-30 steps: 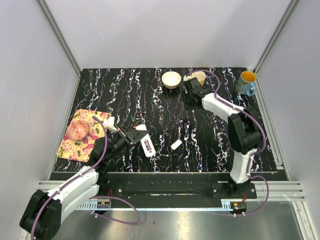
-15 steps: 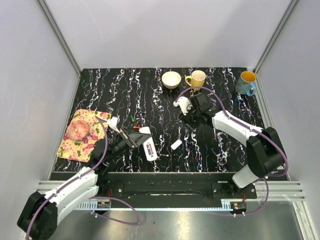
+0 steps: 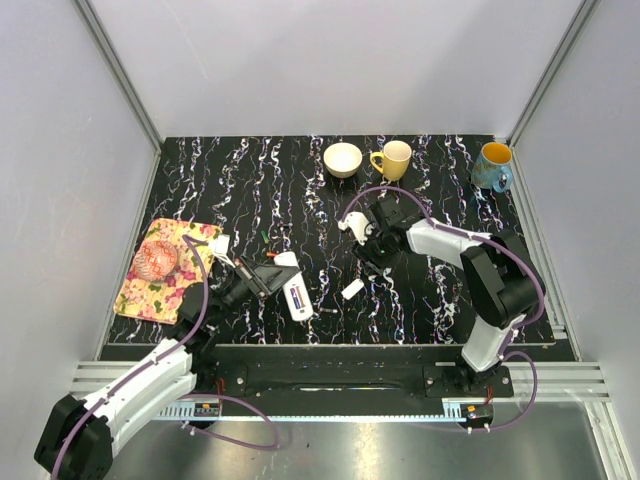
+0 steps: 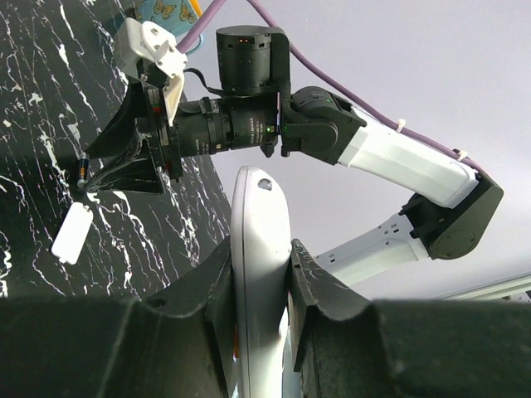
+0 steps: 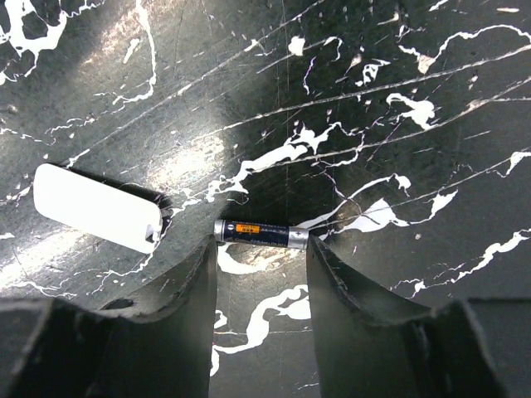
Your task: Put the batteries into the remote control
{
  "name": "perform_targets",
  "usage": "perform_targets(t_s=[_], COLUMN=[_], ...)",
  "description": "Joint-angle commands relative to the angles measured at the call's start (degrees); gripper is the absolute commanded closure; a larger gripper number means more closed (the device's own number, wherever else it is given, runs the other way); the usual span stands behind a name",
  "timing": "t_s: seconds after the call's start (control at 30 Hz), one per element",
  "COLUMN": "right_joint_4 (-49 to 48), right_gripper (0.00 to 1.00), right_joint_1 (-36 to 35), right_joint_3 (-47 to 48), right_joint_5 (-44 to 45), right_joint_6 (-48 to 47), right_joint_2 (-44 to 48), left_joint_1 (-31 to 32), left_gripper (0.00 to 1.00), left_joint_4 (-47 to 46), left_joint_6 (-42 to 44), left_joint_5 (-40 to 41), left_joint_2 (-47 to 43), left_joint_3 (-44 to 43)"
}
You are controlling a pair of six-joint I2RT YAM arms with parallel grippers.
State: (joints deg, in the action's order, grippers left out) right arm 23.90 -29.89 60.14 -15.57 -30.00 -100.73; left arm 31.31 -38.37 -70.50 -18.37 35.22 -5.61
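My left gripper (image 3: 270, 277) is shut on the white remote control (image 3: 295, 291), which sticks out between its fingers in the left wrist view (image 4: 259, 274). My right gripper (image 5: 261, 253) is closed on a battery, low over the table in the middle (image 3: 372, 252). The dark blue battery (image 5: 261, 234) with an orange label is held by its ends between the right fingertips. It also shows small in the left wrist view (image 4: 82, 170). The small flat white cover (image 5: 98, 218) lies just left of it (image 3: 352, 289).
A cream bowl (image 3: 343, 159), a yellow mug (image 3: 395, 158) and a blue mug (image 3: 493, 166) stand along the back edge. A floral cloth (image 3: 150, 290) with a pink object (image 3: 157, 260) lies at the left. A tiny reddish item (image 3: 262, 237) lies behind the left gripper.
My right arm has swung from the back by the yellow mug down to the middle of the table, holding the battery. The left gripper still holds the remote, barely shifted.
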Motion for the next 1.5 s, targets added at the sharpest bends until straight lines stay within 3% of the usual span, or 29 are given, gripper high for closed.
perform_targets(t_s=[0.0, 0.07, 0.1, 0.2, 0.43, 0.63, 0.73, 0.8, 0.83, 0.87, 0.9, 1.0, 1.03, 1.23, 1.37, 1.47], right_joint_4=[-0.9, -1.2, -1.7, -2.1, -2.5, -2.5, -5.4, -5.4, -5.5, -5.1, -0.3, 3.4, 4.2, 0.2, 6.0, 11.0], right_gripper=[1.0, 0.91, 0.75, 0.5, 0.34, 0.3, 0.29, 0.32, 0.37, 0.45, 0.72, 0.97, 0.95, 0.6, 0.55, 0.52], right_joint_1=[-0.2, -0.3, -0.2, -0.2, -0.2, -0.2, -0.3, -0.2, -0.2, -0.3, -0.1, 2.2, 2.4, 1.6, -1.3, -1.8], right_joint_3=[1.5, 1.1, 0.9, 0.5, -1.2, 0.6, 3.7, 6.1, 8.3, 9.9, 11.7, 15.2, 15.0, 4.3, 4.9, 7.4], right_joint_5=[-1.5, -0.5, 0.4, 2.7, 4.8, 5.0, 10.4, 17.8, 20.8, 29.0, 31.9, 23.4, 22.9, 22.1, 30.2, 31.0], right_joint_6=[0.6, 1.4, 2.1, 3.3, 3.7, 6.2, 13.3, 22.8, 27.2, 40.8, 47.6, 59.8, 62.2, 83.2, 87.4, 88.3], right_joint_2=[-0.2, 0.3, 0.6, 1.8, 4.8, 9.0, 11.8, 11.6, 11.2, 9.8, 9.0, 6.8, 6.5, 10.0, 8.5, 5.3], left_joint_1=[0.1, 0.2, 0.2, 0.1, 0.1, 0.1, 0.2, 0.1, 0.1, 0.2, 0.1, 0.1, 0.1, 0.1, 0.1, 0.2], left_gripper=[1.0, 1.0, 1.0, 1.0, 1.0, 1.0, 1.0, 1.0, 1.0, 1.0, 1.0, 1.0, 1.0, 1.0, 1.0, 1.0], left_joint_4=[-1.3, -1.3, -1.4, -1.4, -1.5, 0.0, 1.3, 2.3, 2.4, 2.4, 2.3, 2.4, 2.4, 4.7, 5.5, 4.8], left_joint_6=[0.3, 0.3, 0.3, 0.3, 0.4, 0.6, 1.3, 1.7, 1.6, 1.4, 1.0, 0.4, 0.4, 0.5, 1.0, 0.9], left_joint_5=[0.9, 1.1, 1.0, 1.0, 1.1, 1.5, 2.5, 3.0, 3.3, 3.5, 3.7, 4.3, 4.5, 4.8, 5.4, 5.2], left_joint_2=[-0.7, -0.7, -0.7, -0.9, -1.9, -3.1, -3.3, -3.4, -3.4, -3.3, -3.4, -3.5, -3.6, -4.4, -4.0, -2.7], left_joint_3=[-0.4, -0.2, -0.1, 0.0, 0.2, 0.0, -0.1, 0.1, 0.4, 0.6, 0.8, 1.5, 1.4, 1.1, 1.2, 1.2])
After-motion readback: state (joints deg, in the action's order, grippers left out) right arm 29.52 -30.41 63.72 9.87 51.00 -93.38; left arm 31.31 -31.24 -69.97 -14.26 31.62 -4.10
